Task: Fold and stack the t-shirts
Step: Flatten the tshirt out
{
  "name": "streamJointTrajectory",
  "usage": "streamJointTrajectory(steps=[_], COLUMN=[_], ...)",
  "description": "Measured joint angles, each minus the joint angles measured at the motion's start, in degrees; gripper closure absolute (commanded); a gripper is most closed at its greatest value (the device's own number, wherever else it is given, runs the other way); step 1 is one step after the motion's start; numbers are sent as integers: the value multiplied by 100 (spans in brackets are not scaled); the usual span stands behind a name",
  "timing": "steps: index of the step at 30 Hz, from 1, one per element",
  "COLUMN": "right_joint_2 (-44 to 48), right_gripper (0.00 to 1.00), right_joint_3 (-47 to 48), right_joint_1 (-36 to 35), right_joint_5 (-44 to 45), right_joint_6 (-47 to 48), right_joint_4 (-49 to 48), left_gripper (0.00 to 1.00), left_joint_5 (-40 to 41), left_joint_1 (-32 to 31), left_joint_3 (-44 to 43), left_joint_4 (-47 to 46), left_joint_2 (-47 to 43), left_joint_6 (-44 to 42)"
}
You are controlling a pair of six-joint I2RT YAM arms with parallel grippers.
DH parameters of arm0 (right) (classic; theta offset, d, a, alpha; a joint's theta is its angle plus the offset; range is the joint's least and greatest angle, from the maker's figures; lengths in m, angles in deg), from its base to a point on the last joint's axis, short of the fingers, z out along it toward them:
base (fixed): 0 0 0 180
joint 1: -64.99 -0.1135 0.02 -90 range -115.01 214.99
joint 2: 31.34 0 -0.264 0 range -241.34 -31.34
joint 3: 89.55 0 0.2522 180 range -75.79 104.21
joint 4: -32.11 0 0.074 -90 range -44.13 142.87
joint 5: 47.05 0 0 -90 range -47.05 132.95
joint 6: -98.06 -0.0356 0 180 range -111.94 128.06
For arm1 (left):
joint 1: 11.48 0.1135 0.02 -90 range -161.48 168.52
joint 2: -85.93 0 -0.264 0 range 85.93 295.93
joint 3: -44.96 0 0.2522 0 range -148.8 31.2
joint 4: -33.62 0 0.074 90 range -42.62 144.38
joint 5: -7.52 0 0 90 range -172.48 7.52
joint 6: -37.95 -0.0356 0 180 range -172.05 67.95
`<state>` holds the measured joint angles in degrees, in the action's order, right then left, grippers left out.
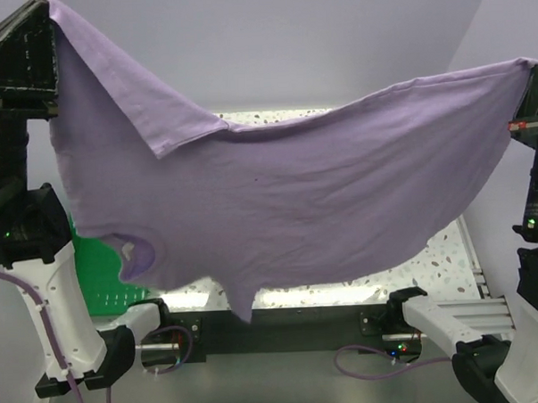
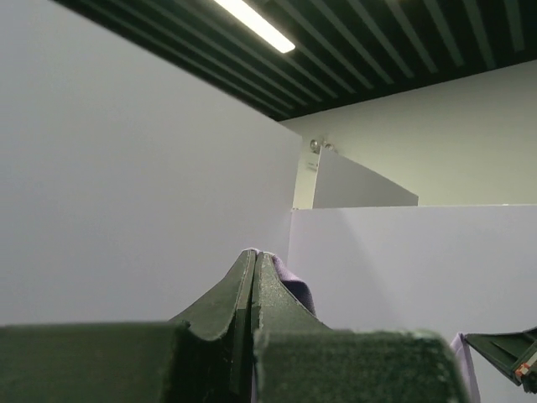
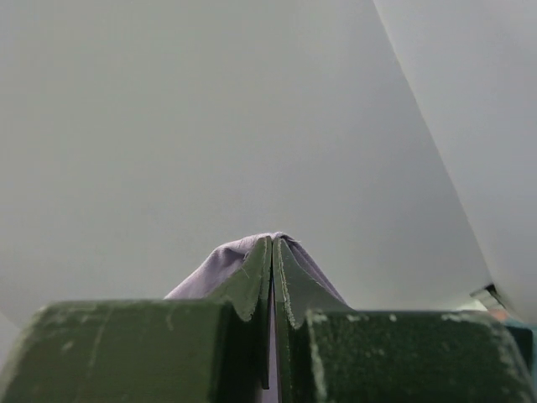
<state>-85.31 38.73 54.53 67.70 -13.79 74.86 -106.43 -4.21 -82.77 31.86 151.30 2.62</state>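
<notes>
The large lavender-purple t-shirt hangs spread in the air between my two raised grippers and covers most of the table. My left gripper is at the top left, shut on one edge of the shirt; in the left wrist view its fingertips are pressed together with purple cloth beside them. My right gripper is at the far right, shut on another edge; in the right wrist view cloth drapes over its closed tip. The black, red/pink and light blue shirts show partly at the lower right edge of the right wrist view.
A green plastic tray shows at the left below the hanging shirt. The speckled white table shows at the lower right and along the far edge. White walls enclose the space.
</notes>
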Motion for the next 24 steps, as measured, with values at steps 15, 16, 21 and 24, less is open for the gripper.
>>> streamJointTrajectory(steps=[15, 16, 21, 24], right_joint_2=[-2439, -2643, -3685, -3976], right_gripper=[65, 46, 36, 30], right_joint_3=[-4107, -4260, -4175, -3893], right_joint_1=[267, 310, 610, 662], right_joint_5=[280, 238, -199, -527], right_joint_6=[-219, -275, -262, -256], right_joint_4=[-437, -420, -201, -175], left_gripper=[31, 21, 13, 12], left_joint_5=[-525, -551, -553, -472], left_joint_1=[-710, -756, -1047, -1244], left_joint_3=[3097, 3139, 3073, 2887], left_joint_4=[173, 321, 1320, 1917], left_joint_2=[3646, 3985, 4878, 4791], left_joint_6=[-546, -654, -1235, -1567])
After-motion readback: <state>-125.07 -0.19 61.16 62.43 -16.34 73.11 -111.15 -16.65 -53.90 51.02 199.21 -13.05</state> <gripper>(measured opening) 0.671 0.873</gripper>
